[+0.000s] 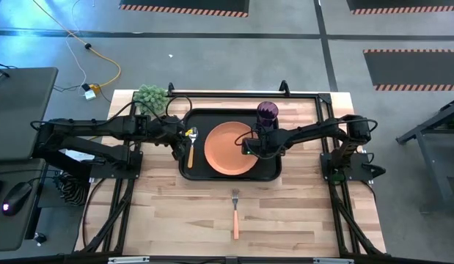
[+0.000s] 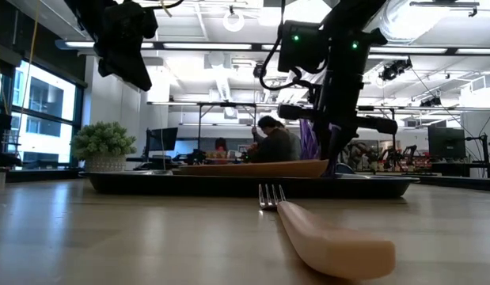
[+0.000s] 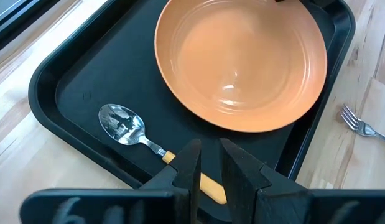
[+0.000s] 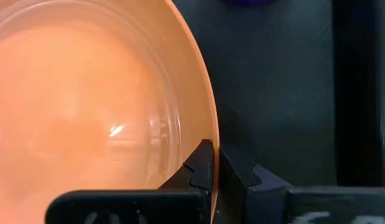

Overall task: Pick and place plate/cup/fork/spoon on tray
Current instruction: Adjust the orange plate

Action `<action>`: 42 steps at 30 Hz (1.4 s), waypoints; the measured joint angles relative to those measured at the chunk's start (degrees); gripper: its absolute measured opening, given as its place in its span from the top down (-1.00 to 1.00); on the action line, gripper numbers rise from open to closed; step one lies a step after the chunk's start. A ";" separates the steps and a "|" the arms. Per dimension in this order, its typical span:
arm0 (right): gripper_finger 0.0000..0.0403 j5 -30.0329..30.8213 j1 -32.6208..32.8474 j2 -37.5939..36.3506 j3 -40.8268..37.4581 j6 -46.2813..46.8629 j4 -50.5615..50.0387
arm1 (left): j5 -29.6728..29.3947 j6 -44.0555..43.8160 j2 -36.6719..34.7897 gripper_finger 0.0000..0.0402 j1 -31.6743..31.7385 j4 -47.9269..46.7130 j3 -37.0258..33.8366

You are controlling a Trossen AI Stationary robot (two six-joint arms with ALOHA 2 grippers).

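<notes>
The black tray (image 1: 271, 170) lies mid-table. The orange plate (image 1: 225, 150) lies in it. The spoon (image 1: 191, 144) lies in the tray's left part, left of the plate. The purple cup (image 1: 267, 111) stands in the tray's far right corner. The fork (image 1: 235, 213) lies on the bare table near the front edge, tines toward the tray. My left gripper (image 3: 209, 163) hangs above the spoon's handle (image 3: 211, 186), well clear of the tray in the low view (image 2: 138, 75), its fingers a narrow gap apart and empty. My right gripper (image 4: 215, 163) is shut on the plate's right rim. My right gripper pinches the plate's right rim (image 4: 208, 127) between its two fingers, one over the plate's inside and one outside it. The fingers come from above, pointing down. The plate lies in the tray; in the low view its right edge (image 2: 320, 165) stands slightly higher than its left.
A small potted plant (image 1: 149, 95) stands at the table's far left corner. The bare wood table (image 1: 300, 213) reaches from the tray to the front edge, with only the fork on it. People sit in the room beyond the table (image 2: 272, 142).
</notes>
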 joint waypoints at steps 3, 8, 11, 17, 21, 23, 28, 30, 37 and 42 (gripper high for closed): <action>0.99 0.07 0.00 0.04 0.00 -0.02 -0.12 | 0.00 -0.04 0.01 0.75 -0.02 0.00 0.02; 0.99 -0.25 -0.78 0.07 0.00 -1.08 -0.87 | 0.22 -0.09 0.00 0.75 -0.02 0.00 0.02; 0.99 -0.56 -1.27 0.34 0.00 -1.60 -0.59 | 0.26 -0.11 0.02 0.75 -0.02 0.00 0.02; 0.99 -0.46 -1.88 0.34 0.00 -3.06 1.07 | 0.26 -0.08 0.00 0.75 -0.02 -0.07 0.02; 0.99 -0.54 -2.50 0.34 0.00 -3.57 1.40 | 0.26 -0.09 0.00 0.75 -0.02 -0.07 0.02; 0.99 -0.51 -2.71 0.34 0.00 -3.85 1.57 | 0.26 -0.08 0.00 0.75 -0.02 -0.07 0.02; 0.99 -1.23 -3.40 0.81 0.00 -4.67 3.04 | 0.26 -0.08 0.00 0.75 -0.02 -0.09 0.02; 0.99 -2.08 -3.65 1.32 0.00 -5.71 3.46 | 0.26 -0.08 0.01 0.75 -0.02 -0.11 0.02; 0.99 -1.68 -3.61 1.50 0.00 -5.97 3.74 | 0.26 -0.08 0.00 0.75 -0.02 -0.22 0.02; 0.99 -1.46 -3.65 1.50 0.00 -5.80 3.36 | 0.26 -0.08 0.02 0.75 -0.02 -0.24 0.02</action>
